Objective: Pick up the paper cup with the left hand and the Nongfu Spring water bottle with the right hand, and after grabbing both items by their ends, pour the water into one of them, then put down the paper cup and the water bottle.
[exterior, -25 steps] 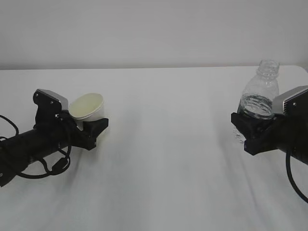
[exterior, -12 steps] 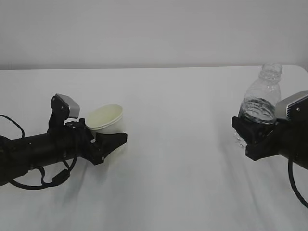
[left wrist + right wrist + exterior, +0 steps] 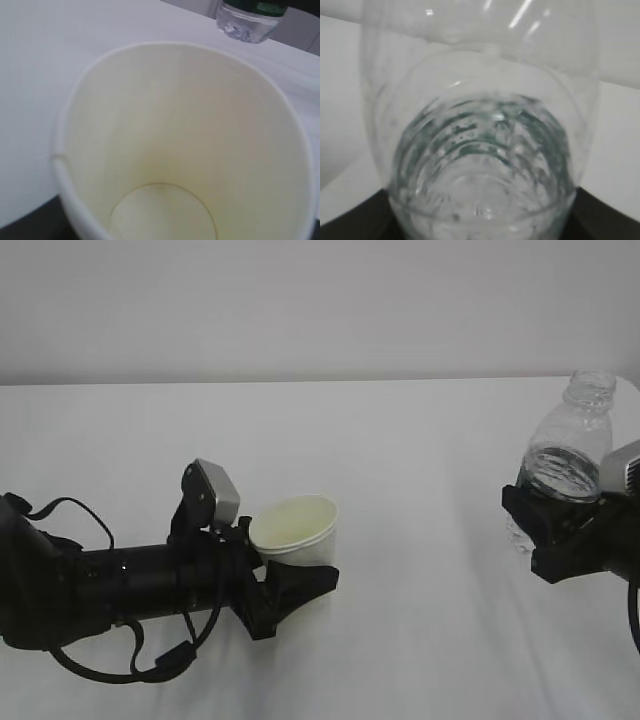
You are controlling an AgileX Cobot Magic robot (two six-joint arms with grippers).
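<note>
Basically white table (image 3: 400,640), pale wall (image 3: 320,300); left gripper (image 3: 290,585) grips paper cup (image 3: 295,530), right gripper (image 3: 550,530) grips bottle (image 3: 570,440).

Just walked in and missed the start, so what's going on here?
A two-armed robot is setting up a pour. The left pincer holds a paper cup above the white table; the left wrist view shows the cup dry inside. The right pincer grips an uncapped water bottle low on its body, nearly upright with water in the lower part. The two are well apart, and no pouring has begun.
</note>
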